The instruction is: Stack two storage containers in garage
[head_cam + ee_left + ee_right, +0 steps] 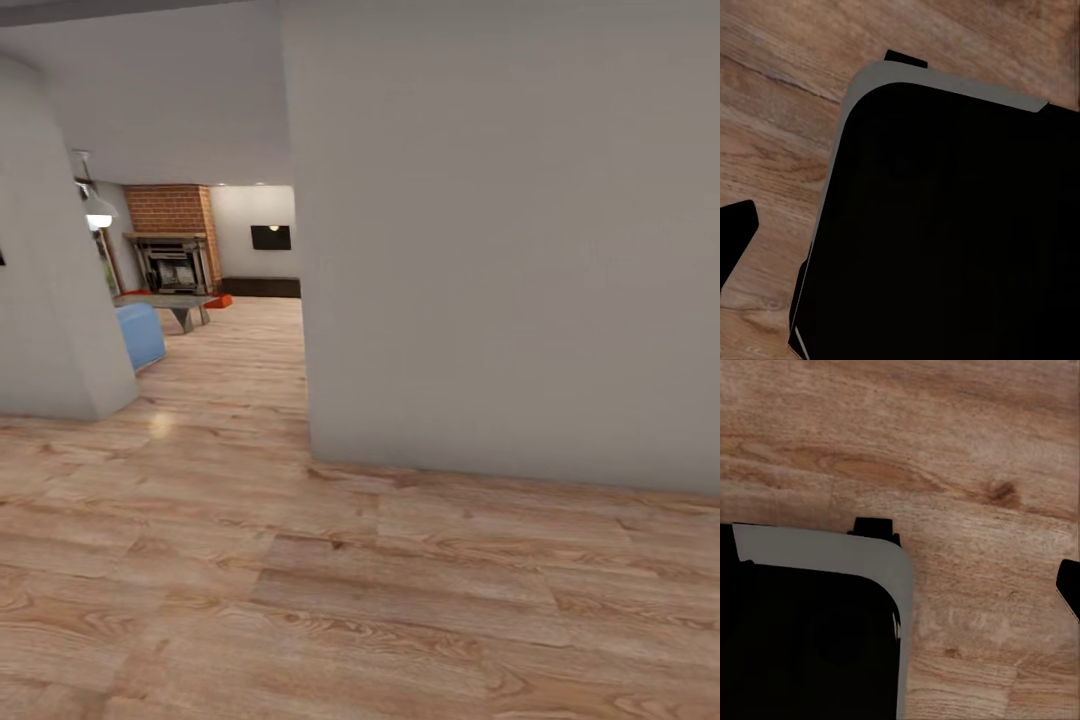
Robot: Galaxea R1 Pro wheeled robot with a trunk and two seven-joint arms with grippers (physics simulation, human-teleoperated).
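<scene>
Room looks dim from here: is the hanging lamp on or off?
On: the hanging lamp glows bright white under its shade, at the living room's near left.

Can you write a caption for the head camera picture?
Down the wood floor, past a white wall, a brick fireplace and blue sofa.

Far off in the left middle of my head view lies the living room, with its light wood plank floor and brick fireplace. One orange-red storage container sits low on those planks just right of the grey coffee surface, small and partly hidden. A sliver of orange shows left of that surface; I cannot tell what it is.
</scene>
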